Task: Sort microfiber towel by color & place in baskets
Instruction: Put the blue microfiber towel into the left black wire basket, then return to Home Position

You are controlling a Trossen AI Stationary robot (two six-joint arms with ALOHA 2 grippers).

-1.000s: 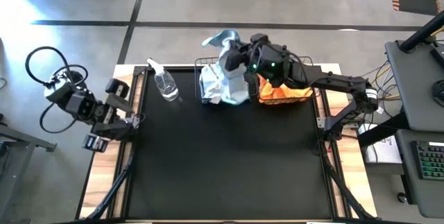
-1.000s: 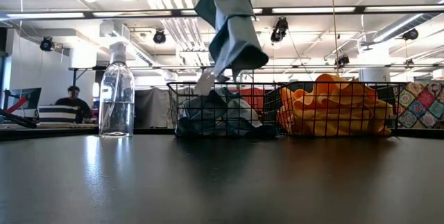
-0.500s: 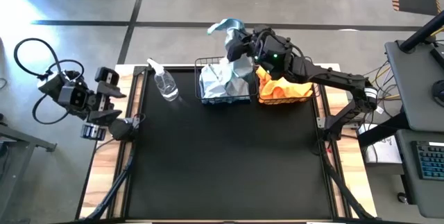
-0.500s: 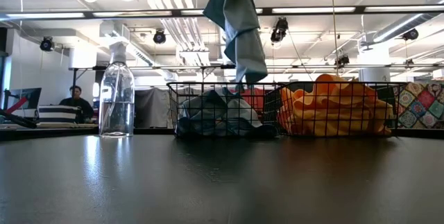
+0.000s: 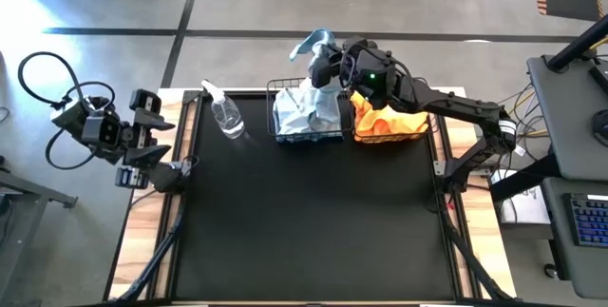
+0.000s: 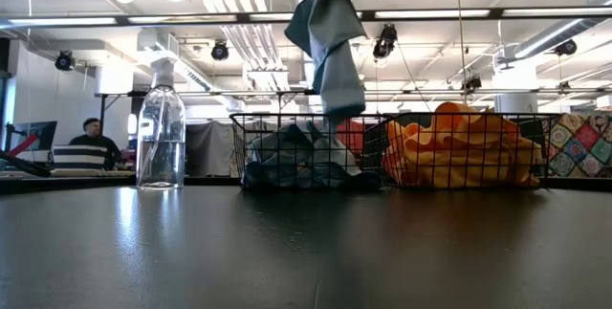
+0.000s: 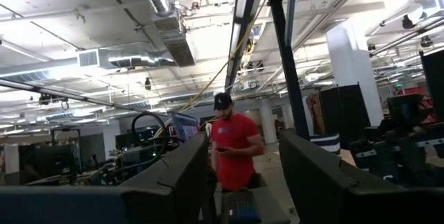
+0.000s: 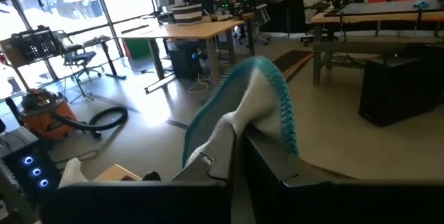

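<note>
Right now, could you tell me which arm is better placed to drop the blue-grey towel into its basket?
The right. Its end effector already grips the blue-grey towel, hanging above the basket that holds the other blue-grey towels. The left end effector waits beyond the table's left edge, open and empty.

Robotics lab or workshop, probably: exposed ducts [image 7: 170, 26] overhead, desks [image 8: 184, 33] with monitors beyond the table [image 5: 313, 221], shop vac [image 8: 45, 113] near the desks.
</note>
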